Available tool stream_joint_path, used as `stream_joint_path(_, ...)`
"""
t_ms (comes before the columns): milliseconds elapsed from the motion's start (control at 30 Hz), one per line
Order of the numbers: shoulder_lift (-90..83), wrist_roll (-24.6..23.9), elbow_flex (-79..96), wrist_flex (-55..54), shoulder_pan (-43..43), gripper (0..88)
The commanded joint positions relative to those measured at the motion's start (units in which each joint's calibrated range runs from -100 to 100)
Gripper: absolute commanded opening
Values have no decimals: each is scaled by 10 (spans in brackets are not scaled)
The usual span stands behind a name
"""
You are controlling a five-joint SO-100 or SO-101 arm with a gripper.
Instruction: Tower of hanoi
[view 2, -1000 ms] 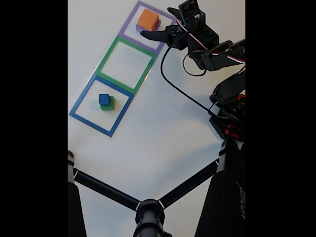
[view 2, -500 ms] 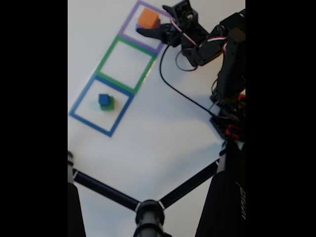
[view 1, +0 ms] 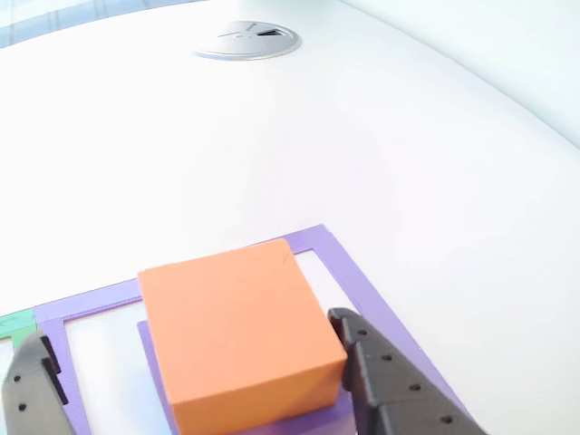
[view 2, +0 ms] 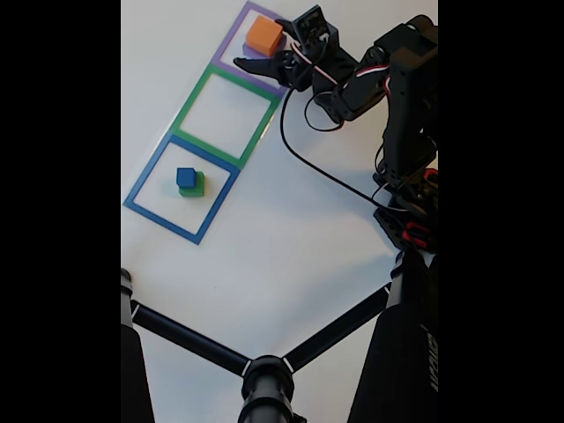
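clearly the orange cube [view 1: 236, 340] sits on a flat purple block [view 1: 299, 419] inside the purple square outline [view 1: 358, 281], the far end of the row from the blue cube [view 2: 185, 177] on its green cube [view 2: 194, 186]. the gripper [view 1: 190, 381] is spread wide, one finger on each side of the orange cube, holding nothing. judged step: the grasp approach; next comes closing squarely on its sides.
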Motion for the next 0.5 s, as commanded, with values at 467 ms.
stream_joint_path(467,-13,0,-8,-11,-23,111)
